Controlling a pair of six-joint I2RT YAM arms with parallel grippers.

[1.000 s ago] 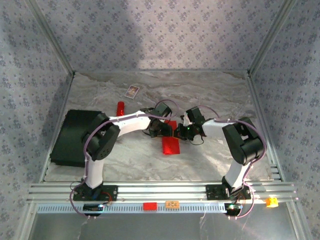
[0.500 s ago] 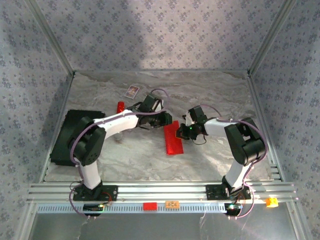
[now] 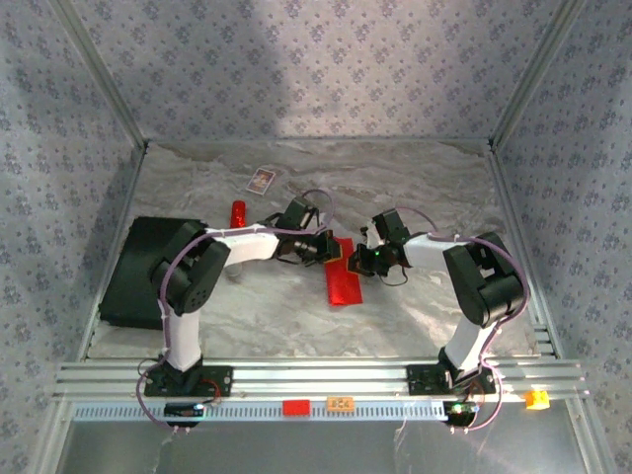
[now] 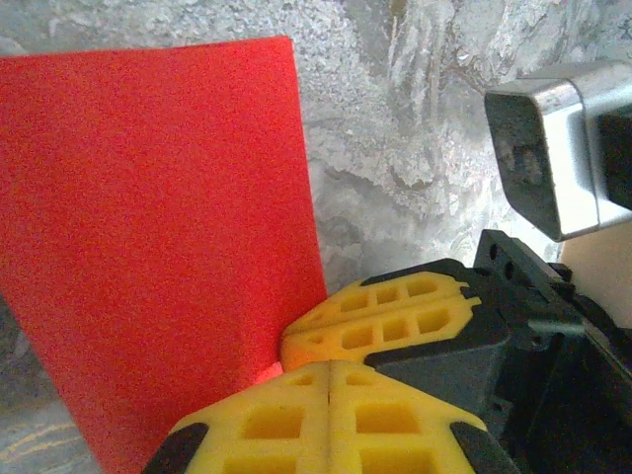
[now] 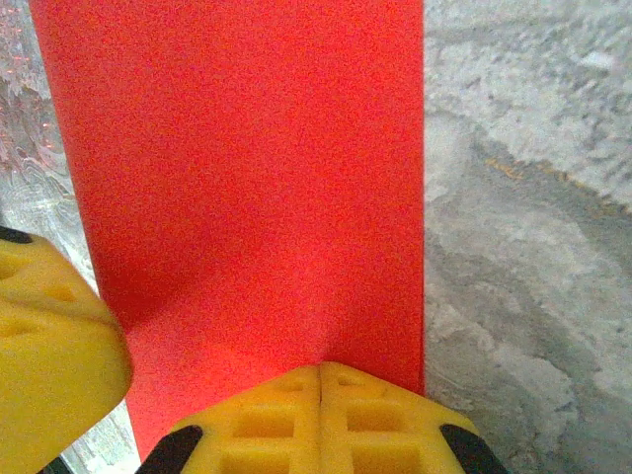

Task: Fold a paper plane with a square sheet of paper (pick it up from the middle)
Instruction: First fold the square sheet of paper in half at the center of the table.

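The right jaw clenches the right edge of the thin bright red creased paper sheet (image 3: 344, 281); flimsy, pinch near edges.

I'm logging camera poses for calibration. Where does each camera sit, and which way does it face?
Top external: above and behind the bases, looking down at the table, left arm, right arm and paper.
Left wrist: on the left arm, looking past the left end effector onto paper and table.
Right wrist: on the right arm, looking past the right end effector along the paper.
Shared: both wrist views show the paper and the other end effector's yellow pad.
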